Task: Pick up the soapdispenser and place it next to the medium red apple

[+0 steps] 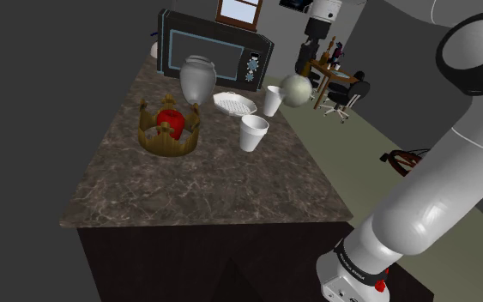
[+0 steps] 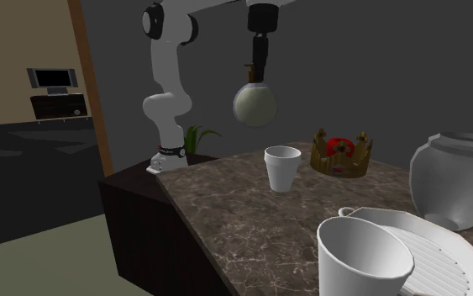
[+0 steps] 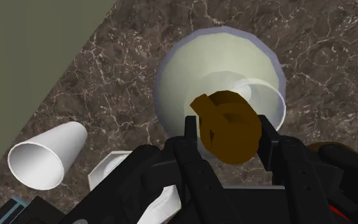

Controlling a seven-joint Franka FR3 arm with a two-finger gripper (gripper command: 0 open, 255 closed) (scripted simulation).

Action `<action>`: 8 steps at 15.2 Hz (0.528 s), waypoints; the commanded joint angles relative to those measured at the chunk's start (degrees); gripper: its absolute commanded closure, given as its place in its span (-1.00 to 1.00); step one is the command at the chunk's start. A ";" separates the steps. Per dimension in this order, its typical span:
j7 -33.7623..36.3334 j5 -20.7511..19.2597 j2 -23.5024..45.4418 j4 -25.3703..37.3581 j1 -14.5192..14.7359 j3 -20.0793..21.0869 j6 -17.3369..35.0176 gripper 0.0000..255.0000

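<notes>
Pale green soap dispenser point(image 2: 254, 105) hangs clear above the worktop point(image 1: 196, 189), my hand point(image 3: 228, 127) clamped on its brown pump point(image 3: 234, 145), so I judge the pick done; carrying it over and setting it beside the red apple point(image 1: 171, 123) in the gold crown point(image 1: 167, 146) is left.

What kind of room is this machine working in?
Probably a home kitchen: a microwave stands at the end of a marbled countertop with a white cup on it, and a television shows farther off.
</notes>
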 commanded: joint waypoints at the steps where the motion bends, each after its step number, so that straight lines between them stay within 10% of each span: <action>1: 2.63 0.26 0.73 1.03 1.28 1.27 -0.36 1.00; 8: 10.88 1.47 5.93 7.64 5.52 5.21 -2.05 1.00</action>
